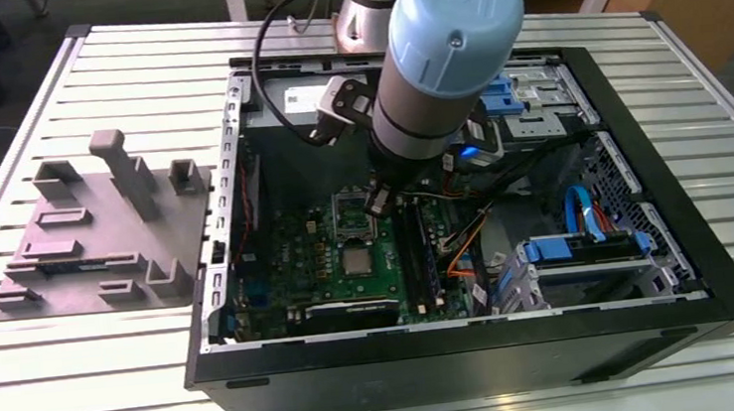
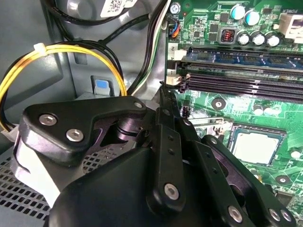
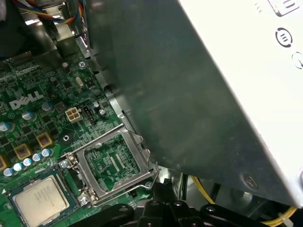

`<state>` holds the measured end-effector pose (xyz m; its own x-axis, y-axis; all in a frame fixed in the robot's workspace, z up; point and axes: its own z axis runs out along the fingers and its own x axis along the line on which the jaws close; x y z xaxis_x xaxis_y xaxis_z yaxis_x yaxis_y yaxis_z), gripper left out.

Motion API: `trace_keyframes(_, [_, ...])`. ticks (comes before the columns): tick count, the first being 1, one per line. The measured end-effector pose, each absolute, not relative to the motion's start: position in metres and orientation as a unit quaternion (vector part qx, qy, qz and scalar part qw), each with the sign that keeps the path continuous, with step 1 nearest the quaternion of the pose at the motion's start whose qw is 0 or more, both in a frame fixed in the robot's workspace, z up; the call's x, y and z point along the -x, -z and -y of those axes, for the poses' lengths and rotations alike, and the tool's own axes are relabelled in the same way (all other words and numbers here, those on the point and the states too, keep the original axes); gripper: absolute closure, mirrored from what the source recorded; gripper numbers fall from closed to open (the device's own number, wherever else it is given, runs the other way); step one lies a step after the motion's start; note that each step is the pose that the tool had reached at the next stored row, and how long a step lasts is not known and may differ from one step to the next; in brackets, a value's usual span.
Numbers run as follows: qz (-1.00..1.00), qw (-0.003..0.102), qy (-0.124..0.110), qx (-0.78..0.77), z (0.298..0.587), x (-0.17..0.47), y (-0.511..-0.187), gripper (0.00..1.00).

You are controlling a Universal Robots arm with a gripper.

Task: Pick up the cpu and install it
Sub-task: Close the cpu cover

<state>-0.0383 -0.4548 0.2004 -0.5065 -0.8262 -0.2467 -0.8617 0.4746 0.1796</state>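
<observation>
Silvery-grey cpu sits seated in its socket on the green motherboard, beside the raised load frame. Gripper hangs over that frame inside the computer case, holding nothing; its fingers are fully shut. Memory slots and yellow cables lie close by.

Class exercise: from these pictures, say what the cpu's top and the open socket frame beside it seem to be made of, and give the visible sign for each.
The cpu: its top looks like matte silvery-grey metal, judging by the flat, even, softly reflective face.

The socket frame: apparently thin bare metal, probably stamped steel, going by its bright shiny edges and the bent-sheet shape around the open window.
</observation>
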Motion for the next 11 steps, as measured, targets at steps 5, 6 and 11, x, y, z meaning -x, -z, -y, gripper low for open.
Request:
trace_keyframes(5, [-0.859,0.054,-0.127,0.494,0.454,0.039,-0.206,0.90])
trace_keyframes(6, [-0.859,0.052,-0.122,0.494,0.453,0.039,-0.206,0.90])
trace_keyframes(11, [-0.861,0.045,-0.111,0.495,0.452,0.040,-0.212,0.90])
